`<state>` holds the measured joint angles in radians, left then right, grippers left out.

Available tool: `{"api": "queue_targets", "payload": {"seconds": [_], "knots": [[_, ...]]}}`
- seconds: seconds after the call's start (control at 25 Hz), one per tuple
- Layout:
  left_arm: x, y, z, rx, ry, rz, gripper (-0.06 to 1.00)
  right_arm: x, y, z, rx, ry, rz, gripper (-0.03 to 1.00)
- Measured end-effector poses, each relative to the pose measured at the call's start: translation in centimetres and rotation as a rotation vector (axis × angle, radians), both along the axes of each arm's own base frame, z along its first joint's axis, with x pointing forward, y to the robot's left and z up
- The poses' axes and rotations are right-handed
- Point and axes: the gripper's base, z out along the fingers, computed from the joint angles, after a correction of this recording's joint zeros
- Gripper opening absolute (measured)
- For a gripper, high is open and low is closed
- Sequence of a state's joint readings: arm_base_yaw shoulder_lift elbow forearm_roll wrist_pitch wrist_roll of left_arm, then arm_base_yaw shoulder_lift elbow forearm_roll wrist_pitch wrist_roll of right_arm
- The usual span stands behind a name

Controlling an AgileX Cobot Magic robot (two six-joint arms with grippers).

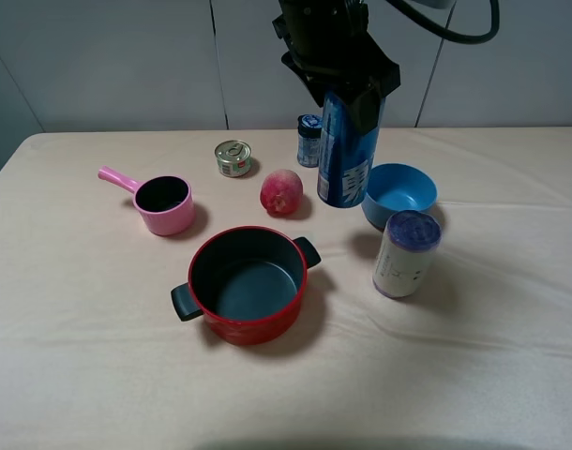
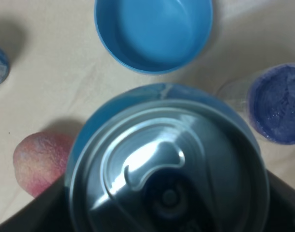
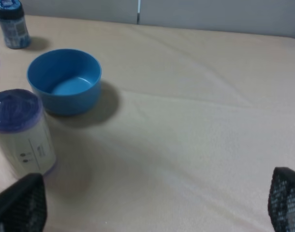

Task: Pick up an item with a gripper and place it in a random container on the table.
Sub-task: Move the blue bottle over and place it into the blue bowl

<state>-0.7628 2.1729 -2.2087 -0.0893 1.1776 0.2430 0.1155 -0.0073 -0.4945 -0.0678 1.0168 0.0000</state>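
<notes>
- Currently your L gripper (image 1: 347, 94) is clamped on the can (image 1: 347, 155) near its top, with fingers pressed to both sides. The upright hold suits a straight set-down.
- Can pos.: hanging, as I judge it, clear of the table (image 1: 80, 375) and just beside the bowl (image 1: 400, 192). In the high view it overlaps the bowl's left rim and is not yet over the opening.
- L wrist view: silver can lid w/ pull tab fills most of the view. Bowl (image 2: 152, 34) lies just beyond it, nothing inside.
- R gripper (image 3: 152, 203): fingers spread wide, nothing between them. It sits high over bare cloth, well apart from the can, so out of your way.
- Pot (image 1: 248, 281) and cup (image 1: 164, 204) are also empty. The bowl is nearest, so it is the probable target.
- Writing: white marks on the can, small dark print on the cylinder (image 1: 406, 253) and the jar (image 1: 309, 139) label are all illegible. No brand readable.
</notes>
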Motion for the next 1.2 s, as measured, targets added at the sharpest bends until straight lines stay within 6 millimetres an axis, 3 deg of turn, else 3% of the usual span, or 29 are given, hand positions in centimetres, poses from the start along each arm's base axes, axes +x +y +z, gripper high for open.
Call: {"api": "queue_targets", "payload": {"seconds": [0.8,1.2], "knots": [[0.03,-0.03,0.02,0.007,-0.025,-0.055,0.68,0.0,0.0,0.0,0.0,0.0,0.0,0.69],[0.94,-0.82,0.6,-0.091,-0.132,-0.038,0.68,0.0,0.0,0.0,0.0,0.0,0.0,0.69]]}}
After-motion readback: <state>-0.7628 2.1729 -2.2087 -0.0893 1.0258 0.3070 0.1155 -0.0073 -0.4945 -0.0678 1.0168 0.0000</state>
